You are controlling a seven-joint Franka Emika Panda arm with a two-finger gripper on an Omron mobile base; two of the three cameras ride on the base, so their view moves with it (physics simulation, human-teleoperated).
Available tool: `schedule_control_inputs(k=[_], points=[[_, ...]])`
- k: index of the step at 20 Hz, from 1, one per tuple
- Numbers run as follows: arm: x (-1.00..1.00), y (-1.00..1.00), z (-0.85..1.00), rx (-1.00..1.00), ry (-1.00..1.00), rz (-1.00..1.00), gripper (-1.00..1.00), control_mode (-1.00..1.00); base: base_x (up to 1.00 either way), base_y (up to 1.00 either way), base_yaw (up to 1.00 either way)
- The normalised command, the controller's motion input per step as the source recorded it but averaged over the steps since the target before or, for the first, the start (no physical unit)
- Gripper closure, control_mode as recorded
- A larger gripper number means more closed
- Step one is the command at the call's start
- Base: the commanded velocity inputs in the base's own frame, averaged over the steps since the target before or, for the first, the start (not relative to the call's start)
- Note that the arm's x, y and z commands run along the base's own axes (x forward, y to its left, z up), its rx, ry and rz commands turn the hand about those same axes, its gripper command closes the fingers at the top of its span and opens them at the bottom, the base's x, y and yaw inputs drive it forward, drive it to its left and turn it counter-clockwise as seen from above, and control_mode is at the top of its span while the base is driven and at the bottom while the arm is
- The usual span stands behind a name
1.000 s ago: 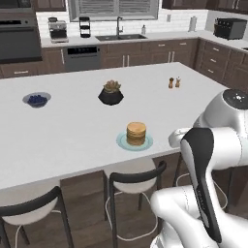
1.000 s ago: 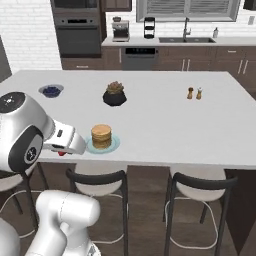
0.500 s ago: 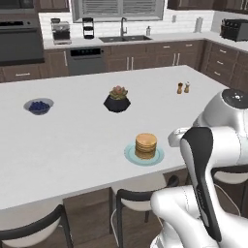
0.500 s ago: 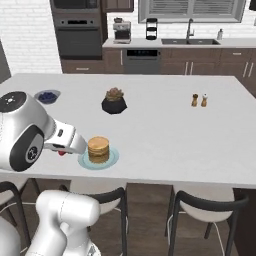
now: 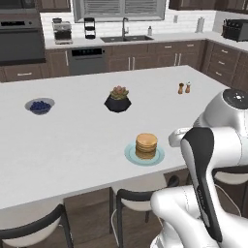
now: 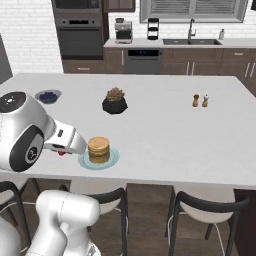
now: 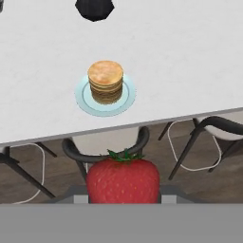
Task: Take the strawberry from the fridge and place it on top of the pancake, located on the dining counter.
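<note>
On the tabletop point(image 5: 72, 140), left to right in the left base view: a bowl of blue berries point(image 5: 39, 105), a succulent in a black pot point(image 5: 117, 100), the pancake point(image 5: 146, 146) on its plate point(image 5: 130, 154), and two shakers point(image 5: 184, 87). Off the near edge, the tool point(image 7: 122, 197) is clamped on the strawberry point(image 7: 122, 181), above a stool point(image 7: 102, 154).

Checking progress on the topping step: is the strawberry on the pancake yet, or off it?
Off it. The strawberry sits between the fingers, short of the counter edge; the pancake top is bare.
</note>
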Motion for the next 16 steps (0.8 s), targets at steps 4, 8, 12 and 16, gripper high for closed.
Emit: schedule_control_inputs(k=[4, 8, 12, 16], points=[[0.20, 0.00, 0.00, 0.00, 0.00, 0.03, 1.00, -1.00, 0.37, 0.00, 0.02], [0.95, 0.00, 0.00, 0.00, 0.00, 0.24, 1.00, -1.00, 0.00, 0.00, 0.00], [1.00, 0.00, 0.00, 0.00, 0.04, 0.23, 1.00, -1.00, 0.00, 0.00, 0.00], [1.00, 0.16, -0.08, 0.00, 0.07, 0.13, 1.00, -1.00, 0.00, 0.00, 0.00]])
